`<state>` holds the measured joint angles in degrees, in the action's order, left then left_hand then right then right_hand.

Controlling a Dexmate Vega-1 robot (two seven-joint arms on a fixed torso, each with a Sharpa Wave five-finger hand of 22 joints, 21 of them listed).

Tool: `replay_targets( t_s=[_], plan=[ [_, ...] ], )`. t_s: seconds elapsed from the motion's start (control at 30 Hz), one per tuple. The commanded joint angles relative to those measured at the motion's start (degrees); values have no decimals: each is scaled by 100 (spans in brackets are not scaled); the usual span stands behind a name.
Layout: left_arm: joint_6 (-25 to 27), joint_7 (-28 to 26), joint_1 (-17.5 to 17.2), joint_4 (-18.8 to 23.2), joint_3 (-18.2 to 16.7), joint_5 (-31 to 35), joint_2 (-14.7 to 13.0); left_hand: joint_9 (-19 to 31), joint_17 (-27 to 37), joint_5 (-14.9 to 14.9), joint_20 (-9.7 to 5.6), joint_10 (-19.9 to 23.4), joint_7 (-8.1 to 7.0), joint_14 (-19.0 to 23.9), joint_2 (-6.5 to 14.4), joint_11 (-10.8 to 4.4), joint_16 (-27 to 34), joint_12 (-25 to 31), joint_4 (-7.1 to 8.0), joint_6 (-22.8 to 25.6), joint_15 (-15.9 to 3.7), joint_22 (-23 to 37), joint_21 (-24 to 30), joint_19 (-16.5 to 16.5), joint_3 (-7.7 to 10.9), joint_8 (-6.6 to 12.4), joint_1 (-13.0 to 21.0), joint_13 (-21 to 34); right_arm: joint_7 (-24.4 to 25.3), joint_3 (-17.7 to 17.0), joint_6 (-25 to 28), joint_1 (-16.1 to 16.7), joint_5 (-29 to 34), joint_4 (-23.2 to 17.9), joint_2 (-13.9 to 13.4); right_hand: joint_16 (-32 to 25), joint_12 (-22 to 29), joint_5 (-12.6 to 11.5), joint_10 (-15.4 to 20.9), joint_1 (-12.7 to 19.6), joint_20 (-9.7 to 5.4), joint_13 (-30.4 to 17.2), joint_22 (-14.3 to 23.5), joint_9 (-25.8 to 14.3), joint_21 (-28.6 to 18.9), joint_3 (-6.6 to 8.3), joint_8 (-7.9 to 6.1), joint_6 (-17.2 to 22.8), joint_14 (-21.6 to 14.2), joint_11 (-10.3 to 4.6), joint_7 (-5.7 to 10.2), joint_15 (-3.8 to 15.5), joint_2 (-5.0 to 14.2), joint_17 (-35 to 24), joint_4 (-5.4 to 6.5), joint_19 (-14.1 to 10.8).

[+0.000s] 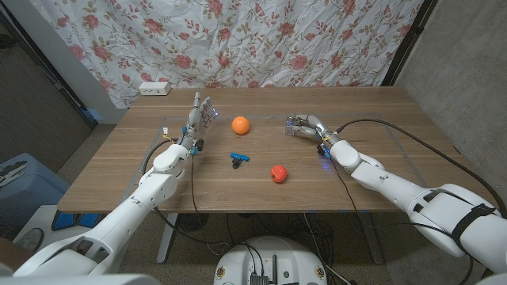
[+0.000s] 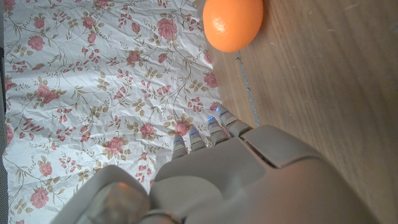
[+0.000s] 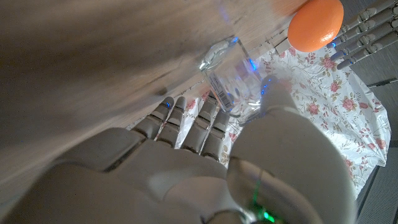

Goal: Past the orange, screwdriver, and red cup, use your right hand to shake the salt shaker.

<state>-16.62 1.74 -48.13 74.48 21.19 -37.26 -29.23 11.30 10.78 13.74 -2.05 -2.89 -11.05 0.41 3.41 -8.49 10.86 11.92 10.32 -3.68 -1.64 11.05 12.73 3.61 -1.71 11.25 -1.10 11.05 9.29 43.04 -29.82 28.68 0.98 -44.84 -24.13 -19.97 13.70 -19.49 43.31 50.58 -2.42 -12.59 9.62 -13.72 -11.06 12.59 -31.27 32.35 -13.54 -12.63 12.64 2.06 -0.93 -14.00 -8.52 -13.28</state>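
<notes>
The clear glass salt shaker [image 1: 292, 123] [image 3: 231, 83] stands on the table at the back right of centre. My right hand [image 1: 307, 127] [image 3: 205, 155] is part open around it, thumb on one side and fingers [image 3: 186, 118] on the other. The orange [image 1: 240, 124] [image 2: 233, 22] [image 3: 315, 23] lies to the shaker's left. A blue screwdriver [image 1: 238, 158] and a small red cup [image 1: 278, 173] sit nearer the front. My left hand [image 1: 198, 117] [image 2: 249, 180] stands upright left of the orange, fingers apart and holding nothing.
A white power strip [image 1: 154, 88] lies at the table's back left corner by the floral curtain [image 1: 261, 39]. Cables run along both arms over the wooden table [image 1: 380, 158]. A blue bin [image 1: 20, 186] stands on the floor at the left.
</notes>
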Motion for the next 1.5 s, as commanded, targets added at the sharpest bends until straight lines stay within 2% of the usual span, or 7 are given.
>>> replay_targets(
  t_s=[0.03, 0.23, 0.43, 0.67, 1.07, 1.5],
  plan=[
    [-1, 0, 0, -2, 1, 1, 1, 35, 34, 42, -137, -9, -39, -1, 579, -44, 29, 20, 36, 10, -605, 27, 25, 18, -10, 24, -2, 21, 224, 15, 48, 31, 95, -58, 5, -97, 46, 21, 256, 245, -86, -49, 4, -28, -5, -54, -128, 223, -171, -8, 4, 875, 21, -48, -6, -124],
    [-2, 1, 0, -2, 0, 1, 0, 35, 34, 43, -139, -8, -42, 2, 579, -41, 30, 20, 36, 12, -600, 27, 26, 22, -10, 25, -1, 21, 402, -1, 63, 83, 153, -130, -10, -205, 92, 58, 565, 398, -129, -108, 4, -28, -13, -113, -233, 411, -346, -8, 3, 883, 96, -99, 1, -234],
    [-1, 1, 0, -2, 0, 0, 0, 35, 34, 43, -139, -5, -43, 2, 579, -52, 30, 21, 36, 14, -600, 27, 26, 20, -10, 26, -1, 21, 563, -17, 4, 109, 210, -169, -14, -305, 49, 93, 752, 560, -172, -70, 2, -24, -11, -161, -340, 633, -495, -10, 3, 892, 123, -138, -22, -319],
    [0, 1, 0, -1, 0, 1, 0, 35, 34, 43, -140, -11, -40, 3, 579, -49, 30, 19, 36, 10, -605, 27, 26, 20, -10, 24, -2, 21, 660, -47, 19, 146, 245, -281, -40, -393, 16, 122, 916, 715, -188, -45, 3, -13, -20, -179, -403, 769, -602, -11, 5, 912, 195, -181, -26, -426],
    [2, -1, -2, 4, -1, 0, -2, 35, 34, 42, -139, -7, -43, 1, 578, -48, 30, 21, 36, 11, -603, 27, 26, 21, -11, 24, -2, 21, 831, -167, 261, 315, 327, -833, -187, -461, -35, 192, 1001, 762, -212, -20, 6, 7, -19, -210, -427, 846, -657, -10, 9, 884, 296, -221, 18, -488],
    [2, -2, -1, 4, 0, 1, -1, 35, 34, 42, -138, -5, -43, 1, 579, -47, 29, 22, 36, 7, -608, 27, 26, 20, -11, 23, -2, 21, 1275, -334, 732, 587, 669, -1697, -406, -496, -76, 260, 1019, 762, -196, -8, 7, 50, -15, -243, -410, 869, -681, -10, 7, 864, 342, -243, 39, -513]
  ],
)
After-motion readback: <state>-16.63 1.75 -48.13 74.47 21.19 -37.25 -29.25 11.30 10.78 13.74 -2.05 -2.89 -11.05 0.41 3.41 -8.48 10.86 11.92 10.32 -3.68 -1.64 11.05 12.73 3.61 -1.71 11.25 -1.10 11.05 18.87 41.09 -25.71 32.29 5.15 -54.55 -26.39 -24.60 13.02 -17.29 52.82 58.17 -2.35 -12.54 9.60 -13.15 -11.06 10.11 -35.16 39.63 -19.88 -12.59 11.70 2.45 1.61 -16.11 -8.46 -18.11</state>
